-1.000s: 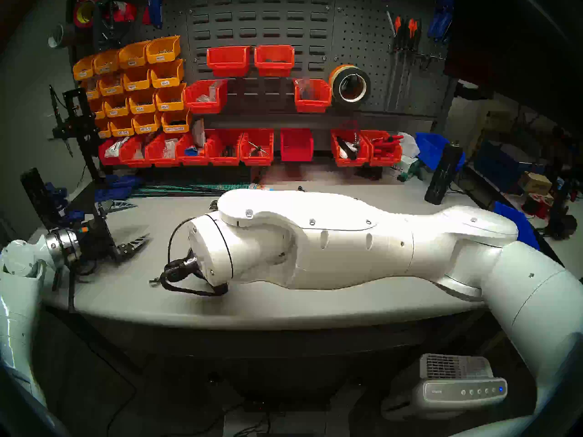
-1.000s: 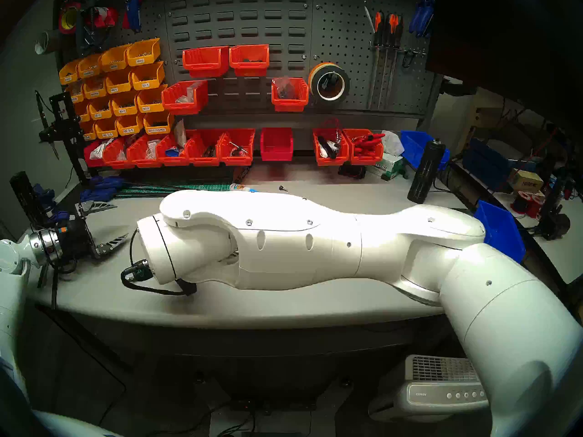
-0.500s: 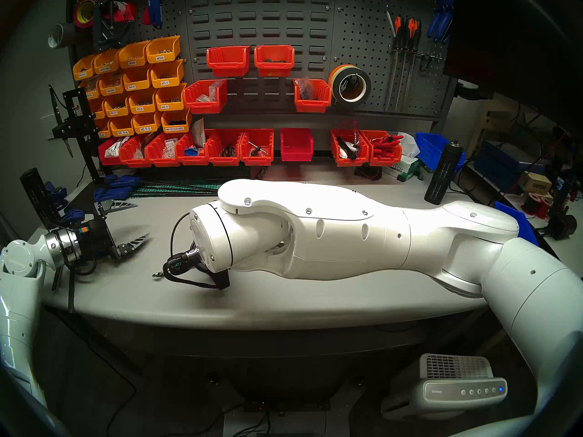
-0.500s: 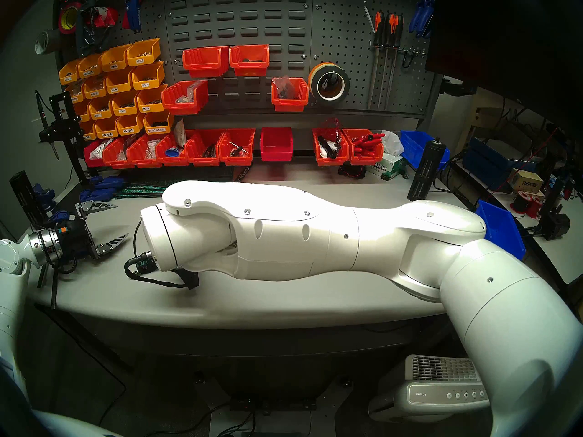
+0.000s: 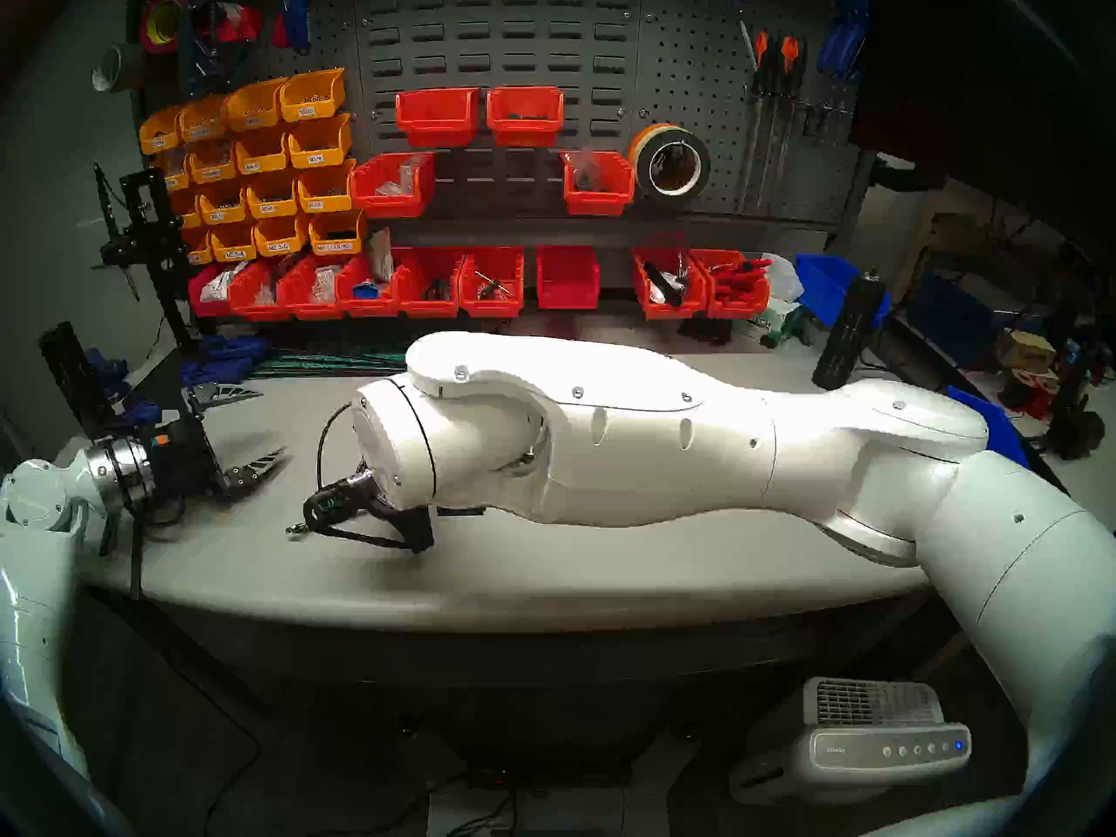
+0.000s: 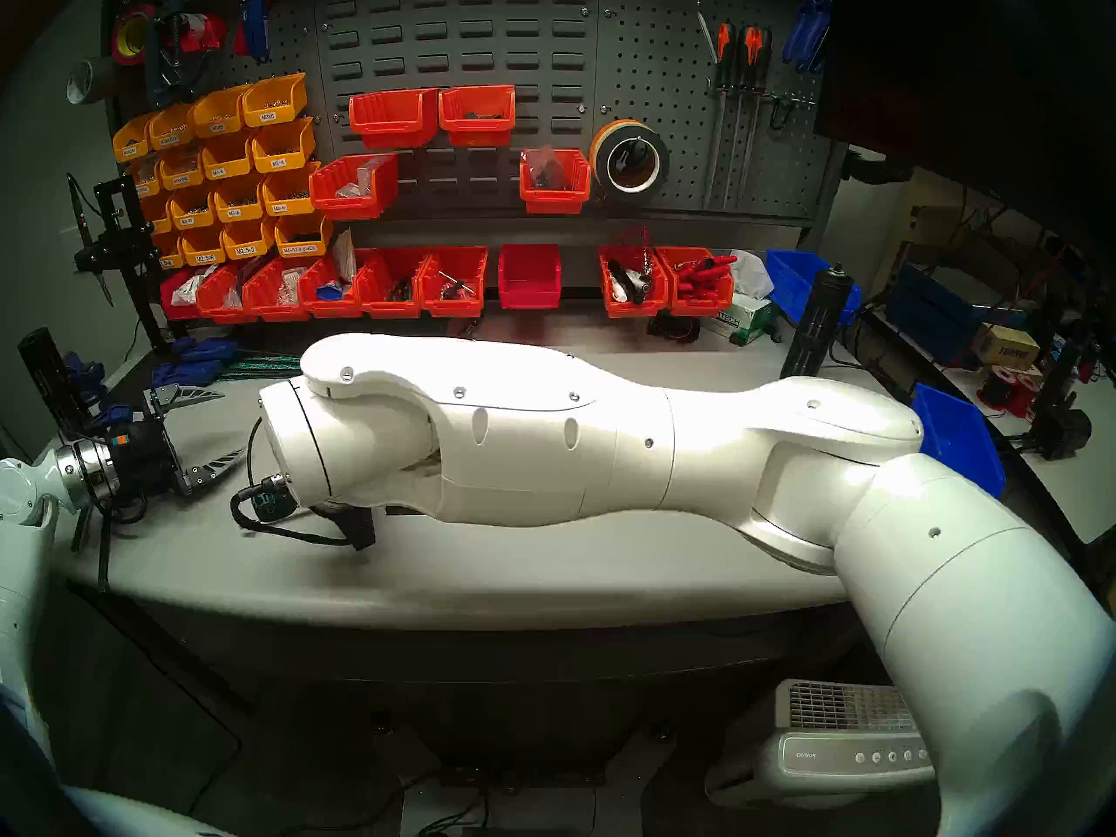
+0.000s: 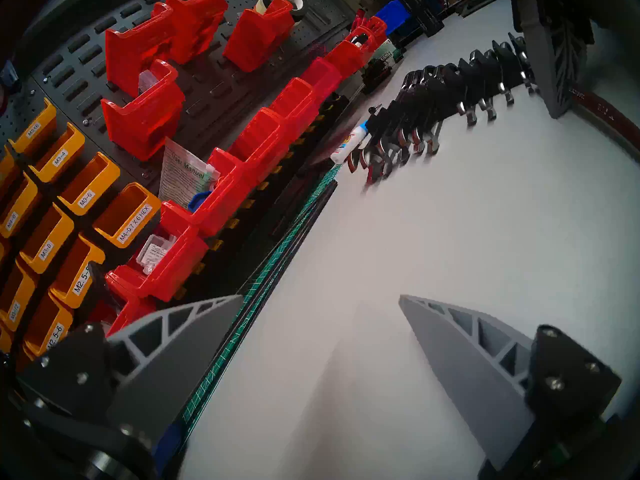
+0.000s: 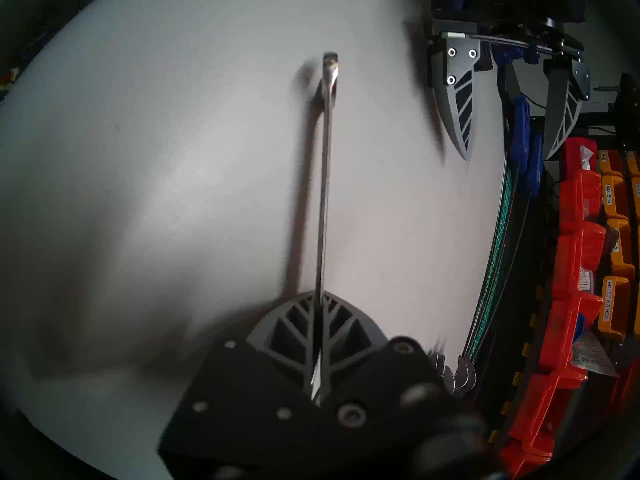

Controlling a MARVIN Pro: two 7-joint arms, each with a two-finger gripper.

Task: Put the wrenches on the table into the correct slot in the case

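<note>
Since a second ago your right arm (image 5: 604,431) rose slightly. Right gripper (image 8: 320,316) clamps wrench (image 8: 325,178), held above table (image 8: 173,157). Left gripper (image 7: 320,299) spread, empty. Case (image 7: 450,88) far ahead of it.

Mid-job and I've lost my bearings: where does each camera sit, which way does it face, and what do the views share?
Head stereo left: on the head, looking down at the table and bins; left gripper open, right arm crossing.
Head stereo right: same scene, shifted slightly sideways.
Left wrist: tilted, looking along the table toward the case; own fingers apart.
Right wrist: looking down its shut right gripper along the held wrench.
Shared: the right wrist view also shows the left gripper.
</note>
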